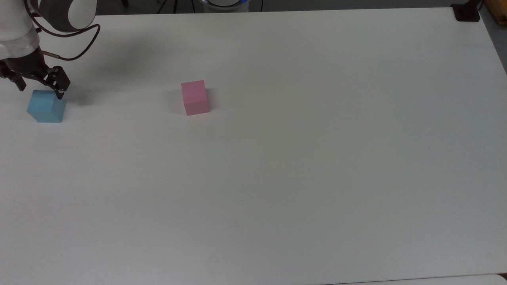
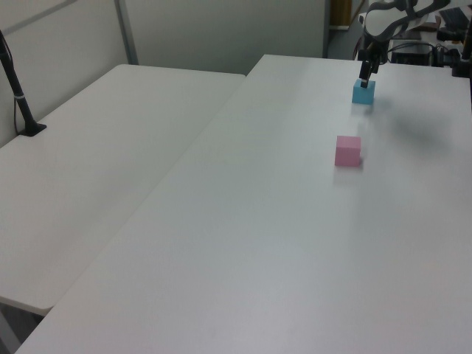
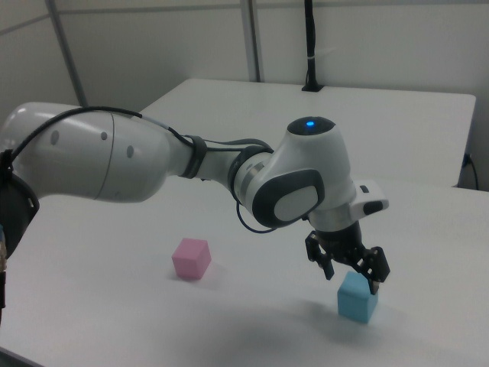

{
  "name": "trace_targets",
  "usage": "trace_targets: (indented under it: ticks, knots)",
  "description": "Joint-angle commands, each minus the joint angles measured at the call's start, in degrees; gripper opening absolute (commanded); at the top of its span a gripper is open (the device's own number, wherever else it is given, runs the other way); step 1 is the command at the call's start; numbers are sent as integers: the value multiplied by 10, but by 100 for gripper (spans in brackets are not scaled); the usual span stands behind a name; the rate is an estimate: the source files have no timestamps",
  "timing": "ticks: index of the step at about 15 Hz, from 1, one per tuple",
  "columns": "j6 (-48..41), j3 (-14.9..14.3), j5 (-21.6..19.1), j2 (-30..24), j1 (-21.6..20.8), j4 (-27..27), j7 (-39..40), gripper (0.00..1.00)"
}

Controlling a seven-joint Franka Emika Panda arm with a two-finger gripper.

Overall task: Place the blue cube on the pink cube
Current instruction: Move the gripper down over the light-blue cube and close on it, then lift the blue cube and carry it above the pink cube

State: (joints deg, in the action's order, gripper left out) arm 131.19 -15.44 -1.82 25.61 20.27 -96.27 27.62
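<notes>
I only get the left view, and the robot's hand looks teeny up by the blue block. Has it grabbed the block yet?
Observer: Not yet. In the right view the gripper is open, fingers spread just above the blue cube.
Operator: Is the pink one close by?
Observer: No. In the top view the pink cube sits well apart, toward the top view's right.
Operator: What's glowing on the arm?
Observer: A blue light shines on the joint above the gripper.
</notes>
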Motion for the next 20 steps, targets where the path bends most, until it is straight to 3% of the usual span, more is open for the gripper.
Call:
trace_targets:
  ticks: [1,6,7,8,9,10,15,20]
  knots:
    - [21,-1,-3,19,6,9,-8,100]
    - [31,-1,2,28,13,9,-6,100]
    - [34,-1,2,29,13,9,-6,95]
    - [34,-1,2,29,13,9,-6,80]
    - [34,0,0,29,13,9,-8,57]
    - [34,0,-1,29,12,9,-8,46]
    - [26,1,-8,17,12,9,-18,46]
    - [-13,13,-8,-33,6,7,-27,46]
